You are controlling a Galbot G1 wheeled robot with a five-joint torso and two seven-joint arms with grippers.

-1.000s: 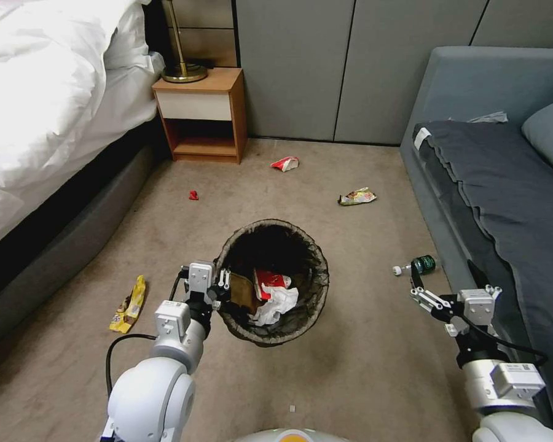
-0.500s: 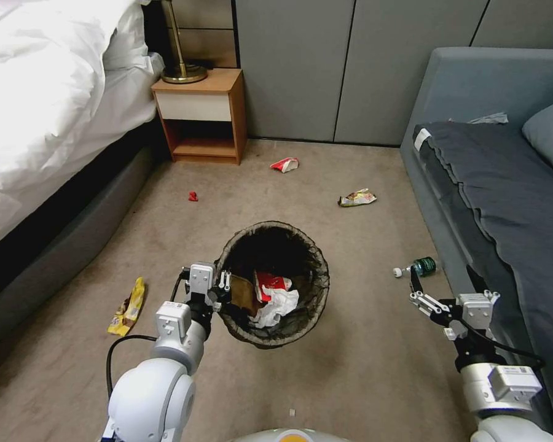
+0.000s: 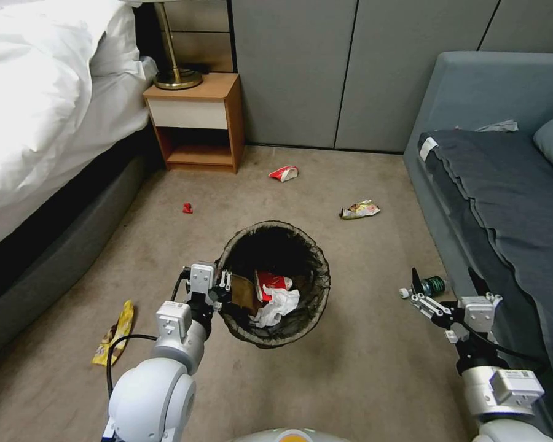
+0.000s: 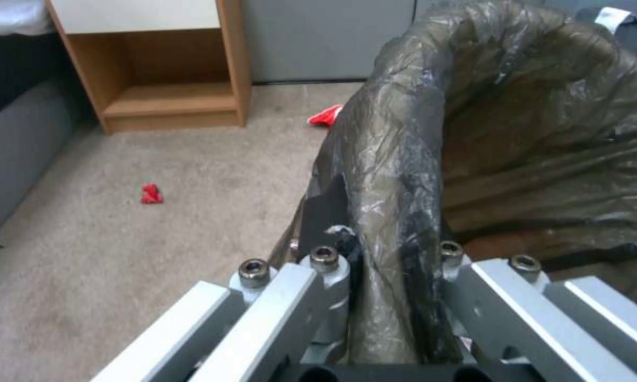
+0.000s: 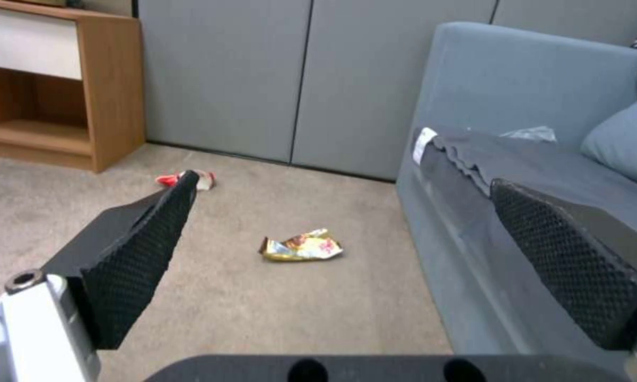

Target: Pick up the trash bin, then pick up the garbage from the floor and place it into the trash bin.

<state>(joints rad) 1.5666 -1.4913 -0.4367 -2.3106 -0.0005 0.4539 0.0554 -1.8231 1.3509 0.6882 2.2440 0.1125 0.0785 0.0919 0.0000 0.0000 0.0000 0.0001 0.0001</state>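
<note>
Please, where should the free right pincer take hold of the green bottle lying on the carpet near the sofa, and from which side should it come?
Probably at the green body of the green bottle, coming from above. It lies on its side on the floor, white cap toward the trash bin, close against the sofa, so a sideways approach looks blocked. The right pincer is open well above it; fingers should straddle the round body.

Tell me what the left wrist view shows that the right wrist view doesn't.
Left wrist view alone: the left gripper shut on the trash bin at its bag-lined rim, and a small red scrap on the carpet. Right wrist view alone: the right gripper open and empty, a crumpled yellow snack wrapper, and the grey sofa. Both share the wooden nightstand, the red-and-white wrapper near the wall, and the beige floor.
</note>
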